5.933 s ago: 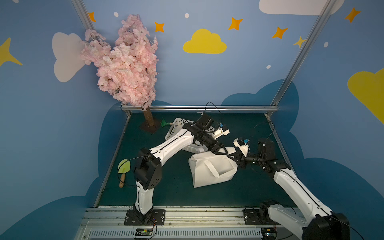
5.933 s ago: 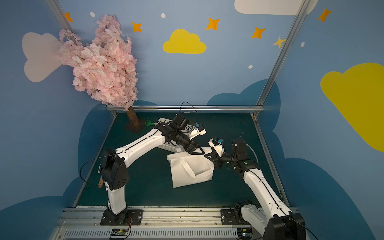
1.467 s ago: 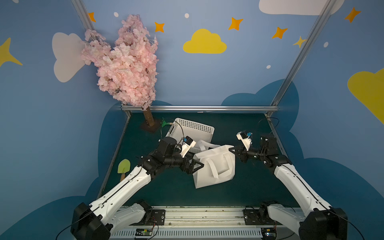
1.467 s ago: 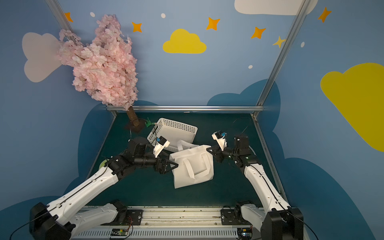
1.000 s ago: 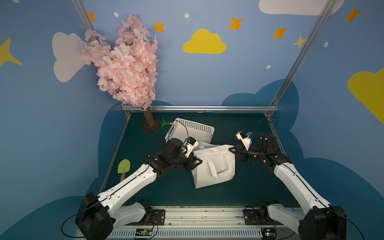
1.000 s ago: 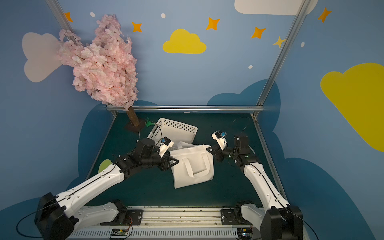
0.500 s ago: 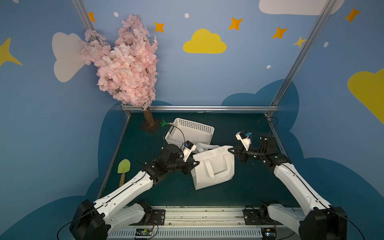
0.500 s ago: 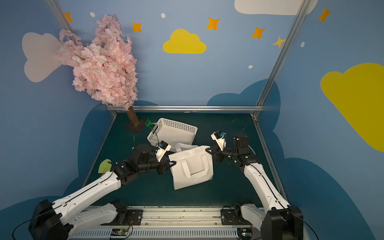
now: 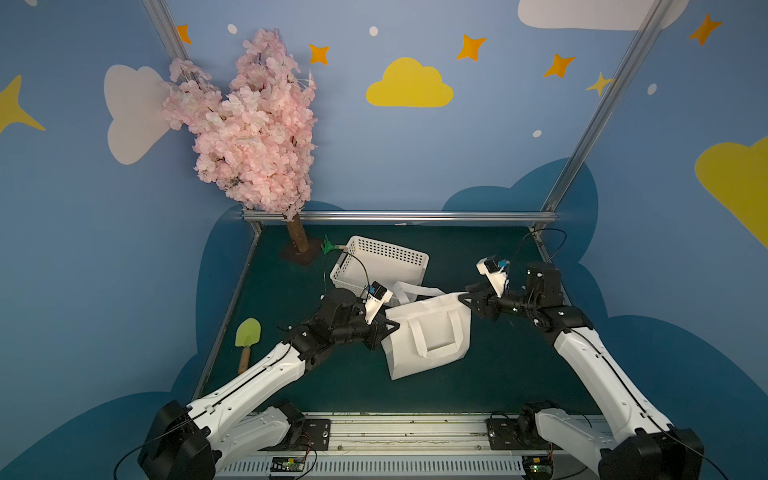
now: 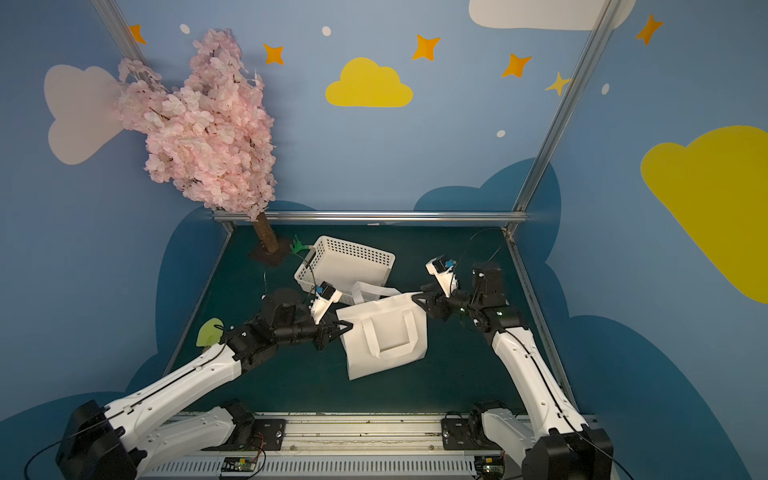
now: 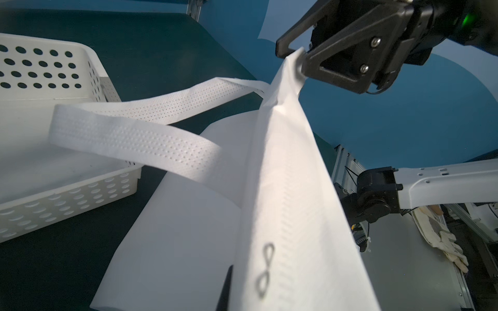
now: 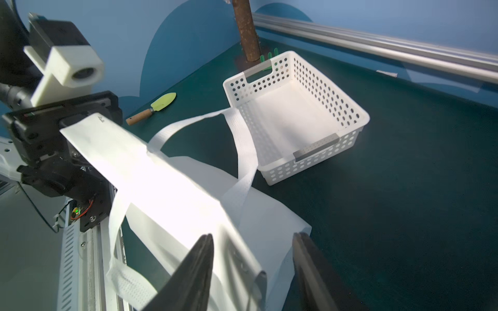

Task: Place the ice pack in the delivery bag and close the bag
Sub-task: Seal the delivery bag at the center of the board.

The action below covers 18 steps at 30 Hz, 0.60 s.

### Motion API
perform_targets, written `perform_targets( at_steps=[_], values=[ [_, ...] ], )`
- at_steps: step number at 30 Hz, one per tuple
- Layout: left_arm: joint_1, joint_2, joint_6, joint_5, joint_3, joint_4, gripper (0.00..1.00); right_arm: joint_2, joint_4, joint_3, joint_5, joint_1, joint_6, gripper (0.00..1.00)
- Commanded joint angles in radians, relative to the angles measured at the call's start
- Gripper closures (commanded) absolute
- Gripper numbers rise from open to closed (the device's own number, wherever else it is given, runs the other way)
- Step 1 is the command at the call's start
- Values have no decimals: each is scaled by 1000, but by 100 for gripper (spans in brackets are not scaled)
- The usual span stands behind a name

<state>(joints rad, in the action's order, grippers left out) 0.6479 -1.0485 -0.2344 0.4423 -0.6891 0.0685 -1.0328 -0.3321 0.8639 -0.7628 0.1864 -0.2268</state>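
Bimanual cell, seen from above and from both wrists; all positions are given from the delivery bag (image 9: 428,336).

**Edges and room.** The bag's mouth edge is stretched as a straight band between the two grippers, while its lower end rests on the green mat (image 9: 478,374). The left gripper (image 9: 388,328) is clamped shut on the rim corner nearest the left arm. At the opposite corner the right gripper (image 9: 465,297) has its jaws parted, and the fabric corner lies between its fingers (image 12: 199,269) in the right wrist view. Bare mat lies between the bag and the front base rail (image 9: 407,432), and also beyond the bag on the right arm's side. Well apart from the bag, past the left arm, a yellow-green trowel (image 9: 248,334) lies by the mat's edge. The pink blossom tree (image 9: 253,133) stands in the far corner.

**Containers.** The bag's mouth is pulled flat, so its inside is hidden. Whether the ice pack lies within cannot be told. Just behind the bag sits a white perforated basket (image 9: 386,253) with its bare floor showing. One loop handle (image 9: 405,291) of the bag reaches the basket's near wall.
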Motion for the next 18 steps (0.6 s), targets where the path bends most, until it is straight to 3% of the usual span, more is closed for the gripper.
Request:
perform_targets(
  at_steps=[1, 7, 18],
  values=[
    [-4, 14, 45, 38, -3, -35, 97, 65, -24, 61, 26, -3, -34, 39],
    [-4, 5, 83, 76, 1, -58, 97, -19, -181, 237, -91, 68, -138, 40],
    [-6, -21, 131, 136, -18, -41, 97, -273, -402, 482, -78, 345, -310, 43]
  ],
)
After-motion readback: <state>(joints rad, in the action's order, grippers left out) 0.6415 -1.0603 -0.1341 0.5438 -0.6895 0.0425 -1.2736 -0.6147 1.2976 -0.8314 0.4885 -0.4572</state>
